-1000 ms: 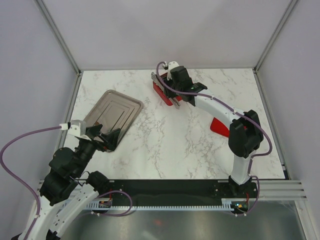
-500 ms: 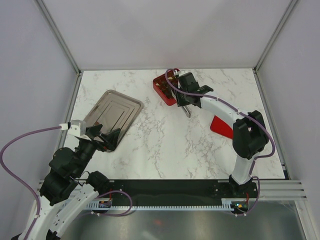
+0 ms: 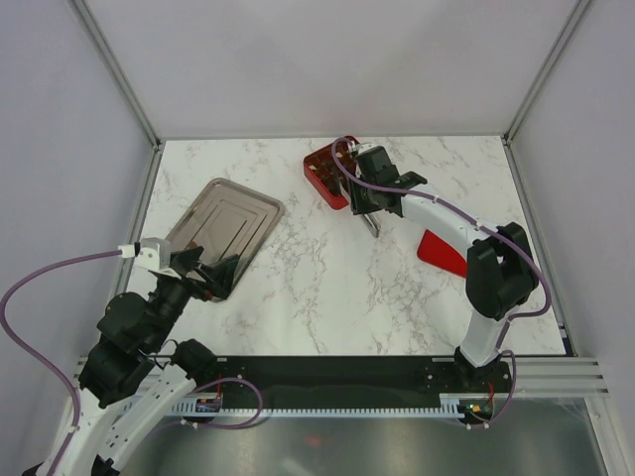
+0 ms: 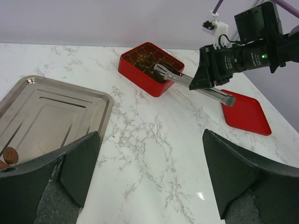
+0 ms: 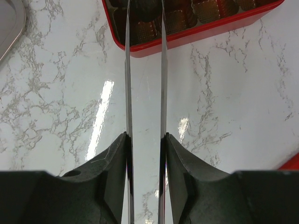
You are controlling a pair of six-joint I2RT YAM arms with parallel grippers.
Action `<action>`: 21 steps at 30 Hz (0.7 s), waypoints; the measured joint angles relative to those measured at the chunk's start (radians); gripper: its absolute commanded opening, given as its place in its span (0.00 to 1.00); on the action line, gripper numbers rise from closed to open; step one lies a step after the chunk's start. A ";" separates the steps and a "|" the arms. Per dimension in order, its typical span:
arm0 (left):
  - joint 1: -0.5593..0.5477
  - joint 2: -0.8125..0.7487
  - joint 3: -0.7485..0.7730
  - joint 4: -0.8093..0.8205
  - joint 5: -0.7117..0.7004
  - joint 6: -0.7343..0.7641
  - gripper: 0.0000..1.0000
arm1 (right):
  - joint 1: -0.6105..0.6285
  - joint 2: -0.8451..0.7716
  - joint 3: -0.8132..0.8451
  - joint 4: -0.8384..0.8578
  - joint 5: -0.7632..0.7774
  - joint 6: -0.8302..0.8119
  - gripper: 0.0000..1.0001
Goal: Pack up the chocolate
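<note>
The red gridded box [image 3: 325,171] stands at the table's back, with dark brown chocolate [image 5: 180,16] in its compartments. My right gripper [image 3: 374,190] is shut on metal tongs [image 5: 129,70], whose two blades stand slightly apart. Their tips reach over the box's near edge [image 4: 161,70]. I cannot tell whether a piece sits between the tips. At least two brown chocolates lie in the steel tray [image 4: 51,107]. My left gripper [image 4: 152,177] hangs open over the tray's near end [image 3: 203,273].
The flat red lid [image 3: 440,250] lies right of centre, under the right forearm. The steel tray [image 3: 226,220] takes up the left side. Frame posts and grey walls close in the table's back and sides.
The right gripper has drawn back from above the red box toward the near right, uncovering it. The tongs' blades have spread slightly. The left arm has stayed still.
</note>
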 measured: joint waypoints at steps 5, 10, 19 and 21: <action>0.000 0.000 0.000 0.000 0.000 0.000 1.00 | 0.000 -0.018 -0.016 -0.001 -0.012 0.013 0.45; 0.000 0.000 0.000 0.000 0.000 0.000 1.00 | 0.000 -0.028 -0.019 0.000 -0.018 0.016 0.48; 0.000 0.000 0.000 0.000 0.000 0.000 1.00 | 0.000 -0.028 -0.020 0.003 -0.018 0.018 0.50; 0.000 0.000 0.000 0.000 0.000 0.000 1.00 | 0.000 -0.028 -0.020 0.002 -0.018 0.017 0.50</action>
